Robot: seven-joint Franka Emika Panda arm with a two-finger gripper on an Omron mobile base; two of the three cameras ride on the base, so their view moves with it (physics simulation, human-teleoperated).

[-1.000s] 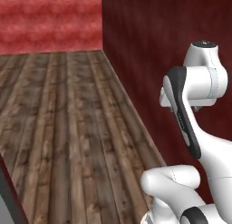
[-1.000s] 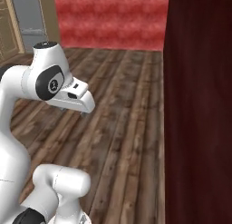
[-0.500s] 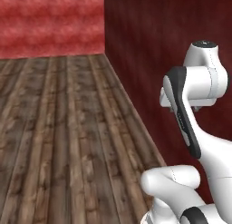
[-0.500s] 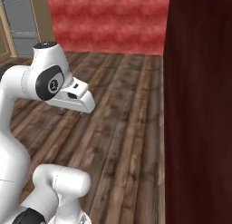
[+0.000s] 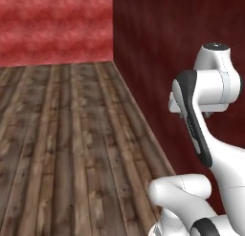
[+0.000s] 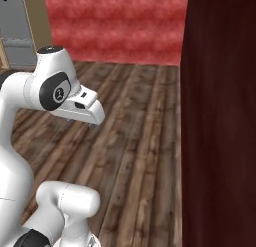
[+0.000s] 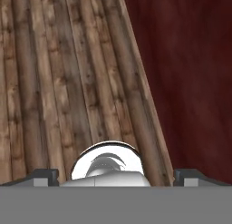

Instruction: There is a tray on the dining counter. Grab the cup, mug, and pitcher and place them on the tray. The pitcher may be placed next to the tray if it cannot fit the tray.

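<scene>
Gripper points down at wooden plank floor, jaws spread wide, nothing between them. Dark red wall just beside arm, meeting floor. Brighter red wall beyond floor. Grey door near it.

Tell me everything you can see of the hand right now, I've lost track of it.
In the hand view the hand looks down along itself at a plank wood floor beside a dark red wall. Its two small dark grey fingertips stand far apart at the lower edge, so it is open. Nothing sits between them and nothing touches them; it hangs above the floor, holding nothing.
</scene>
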